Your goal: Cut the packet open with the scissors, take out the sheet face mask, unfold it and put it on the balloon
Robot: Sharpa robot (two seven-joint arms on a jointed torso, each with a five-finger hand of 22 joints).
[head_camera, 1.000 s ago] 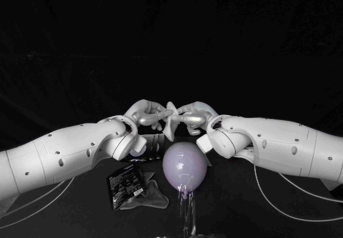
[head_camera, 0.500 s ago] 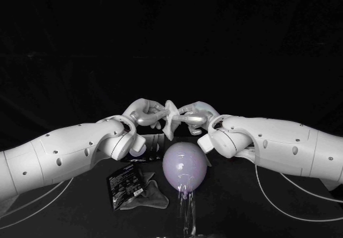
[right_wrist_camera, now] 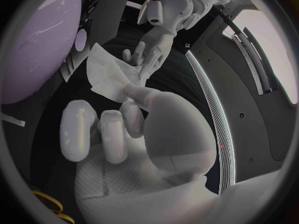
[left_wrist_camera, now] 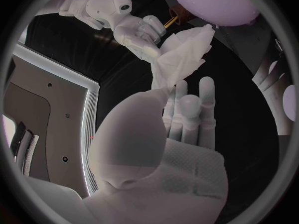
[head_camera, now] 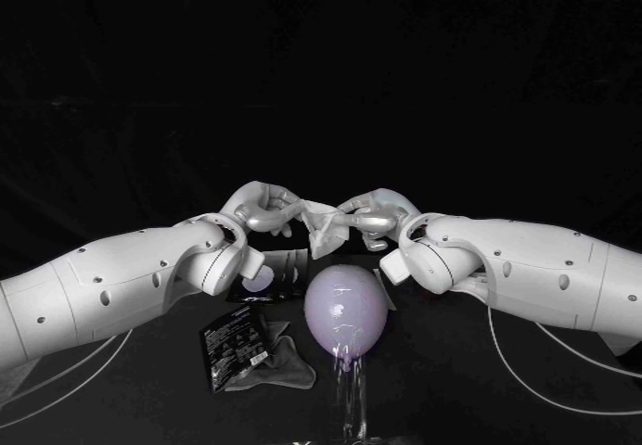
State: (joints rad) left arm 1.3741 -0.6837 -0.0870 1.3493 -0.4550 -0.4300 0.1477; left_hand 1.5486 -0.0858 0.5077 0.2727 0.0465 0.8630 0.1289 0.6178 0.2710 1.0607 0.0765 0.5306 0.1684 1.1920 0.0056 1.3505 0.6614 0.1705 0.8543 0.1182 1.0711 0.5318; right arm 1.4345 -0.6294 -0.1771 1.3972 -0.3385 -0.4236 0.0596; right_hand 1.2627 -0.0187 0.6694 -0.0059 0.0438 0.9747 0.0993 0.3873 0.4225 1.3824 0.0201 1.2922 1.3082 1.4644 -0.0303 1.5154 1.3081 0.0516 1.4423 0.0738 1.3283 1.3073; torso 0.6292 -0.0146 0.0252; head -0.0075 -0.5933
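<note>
Holding sheet face mask (head_camera: 321, 229) between left hand (head_camera: 263, 209) and right hand (head_camera: 371, 211), above and just beyond balloon (head_camera: 345, 311).
Pinched at opposite edges, one edge per hand, neither hand nearer. Hanging white, crumpled, only partly opened, long axis roughly upright, lower end close over balloon's top. Judged next: right hand letting go. Dark packet (head_camera: 230, 345) lying on bench (head_camera: 508, 408), left of balloon.

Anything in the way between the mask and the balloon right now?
Nothing visible. The left hand and right hand hold the sheet mask above the balloon in the head view, with open space between mask and balloon.
</note>
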